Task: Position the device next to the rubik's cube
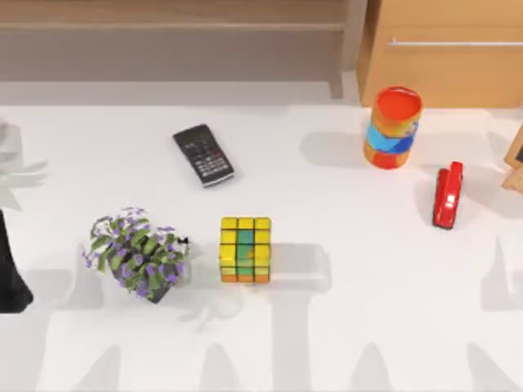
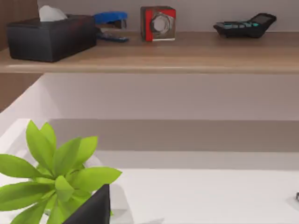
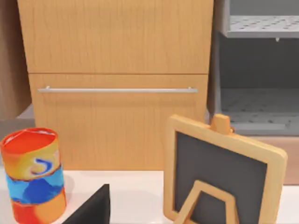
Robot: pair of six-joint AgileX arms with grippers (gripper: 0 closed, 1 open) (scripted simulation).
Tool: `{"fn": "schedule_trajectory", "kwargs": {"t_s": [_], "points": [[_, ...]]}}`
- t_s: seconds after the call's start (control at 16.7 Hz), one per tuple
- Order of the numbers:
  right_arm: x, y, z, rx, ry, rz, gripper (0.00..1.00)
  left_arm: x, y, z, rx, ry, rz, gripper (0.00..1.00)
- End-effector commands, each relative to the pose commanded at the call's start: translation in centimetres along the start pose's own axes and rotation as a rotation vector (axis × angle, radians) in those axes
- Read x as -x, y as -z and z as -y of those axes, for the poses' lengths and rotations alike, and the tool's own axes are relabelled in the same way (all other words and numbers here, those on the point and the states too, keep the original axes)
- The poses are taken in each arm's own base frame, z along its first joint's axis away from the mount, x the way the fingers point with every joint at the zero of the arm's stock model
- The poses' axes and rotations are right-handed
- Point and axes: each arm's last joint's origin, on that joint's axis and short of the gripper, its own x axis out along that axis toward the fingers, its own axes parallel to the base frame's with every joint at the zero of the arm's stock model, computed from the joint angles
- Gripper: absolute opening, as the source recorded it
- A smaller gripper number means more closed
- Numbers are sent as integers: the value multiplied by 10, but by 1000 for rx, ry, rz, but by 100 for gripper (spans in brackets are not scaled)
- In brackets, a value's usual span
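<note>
Black and keypad-faced, the device (image 1: 203, 154) lies untouched on the table, well apart from the parked left gripper (image 2: 91, 211) and right gripper (image 3: 91, 208). I cannot tell whether either is open. The first step is a reach and grasp, then a carry to beside the rubik's cube (image 1: 245, 249).

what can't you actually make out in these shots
- rubik's cube, top view: far and underside faces are hidden by the cube itself.
- Black calculator, top view: key labels too small to read.
- Purple-flowered plant, top view: foliage hides most of its pot.
- Small blackboard: cut off by the top view's right edge; the right wrist view's lower edge crops its foot.
- Left arm: mostly cut off by the top view's left edge.
</note>
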Motion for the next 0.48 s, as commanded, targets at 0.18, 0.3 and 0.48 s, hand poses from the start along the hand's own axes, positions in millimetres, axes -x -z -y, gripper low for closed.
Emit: {"fn": "schedule_trajectory", "kwargs": {"t_s": [0.18, 0.3, 0.48], "points": [[0, -1, 1, 10, 5, -12, 100, 0, 0, 0, 0, 0, 0, 100], [-2, -5, 3, 53, 25, -68, 100, 0, 0, 0, 0, 0, 0, 100], [-8, -15, 10, 159, 64, -234, 100, 0, 0, 0, 0, 0, 0, 100]]}}
